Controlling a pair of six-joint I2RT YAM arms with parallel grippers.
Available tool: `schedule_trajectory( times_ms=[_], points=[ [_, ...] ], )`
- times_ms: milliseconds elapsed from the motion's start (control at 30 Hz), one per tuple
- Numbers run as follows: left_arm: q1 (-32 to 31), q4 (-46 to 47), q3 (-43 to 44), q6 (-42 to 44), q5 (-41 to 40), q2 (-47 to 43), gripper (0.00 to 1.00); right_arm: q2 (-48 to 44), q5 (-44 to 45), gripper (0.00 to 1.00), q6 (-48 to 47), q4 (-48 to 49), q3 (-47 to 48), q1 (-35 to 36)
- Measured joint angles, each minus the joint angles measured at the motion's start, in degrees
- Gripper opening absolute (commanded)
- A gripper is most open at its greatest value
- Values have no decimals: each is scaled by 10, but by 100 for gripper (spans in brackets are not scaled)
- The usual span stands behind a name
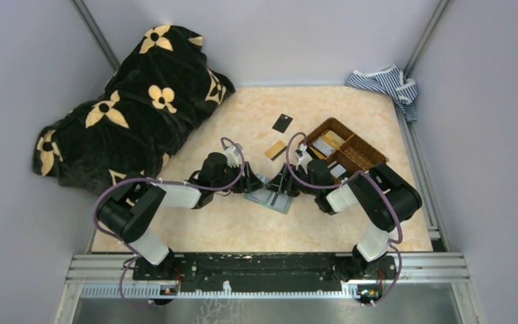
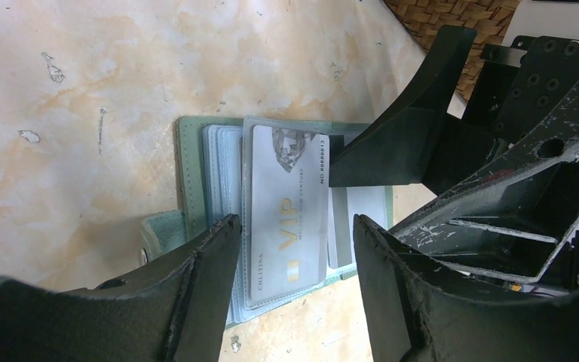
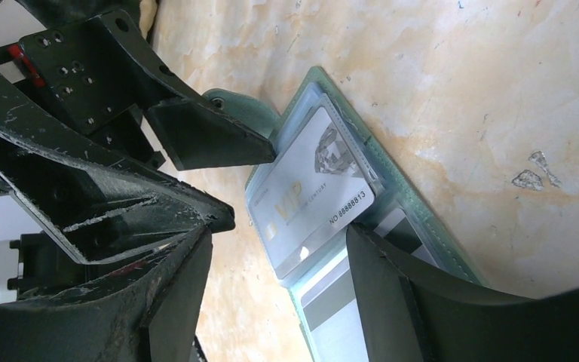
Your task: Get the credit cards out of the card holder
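Right gripper overhangs card holder (basket just behind).

There is one sage-green card holder and two cards show in it: one pale VIP credit card and one white card with a grey stripe. Two loose cards lie at 12 o'clock from it, one black card and one gold card, with one brown woven basket at 2 o'clock, its contents too small to count. One black flower-print blanket sits at 10 o'clock, one striped cloth at 1 o'clock, and two grippers meet above the holder, the left gripper and the right gripper.
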Motion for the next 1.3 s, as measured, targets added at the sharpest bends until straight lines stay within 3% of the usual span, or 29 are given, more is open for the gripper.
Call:
schedule_trajectory(
  times_ms=[433,767,1033,1200,1300],
  points=[
    [-19,4,-2,-4,-41,-2,66,30,-26,65,20,44,2,-9],
    [-35,-11,-2,-7,-83,-13,66,36,-39,65,16,12,32,-17],
    [-39,-75,-2,-13,-118,-49,66,47,-54,62,5,-17,65,-15],
    [-40,-67,-8,-15,-122,-51,63,49,-59,56,6,-14,67,-14],
    [-53,-45,-21,-23,-80,-55,56,58,-17,54,4,-15,69,-14]
  ],
)
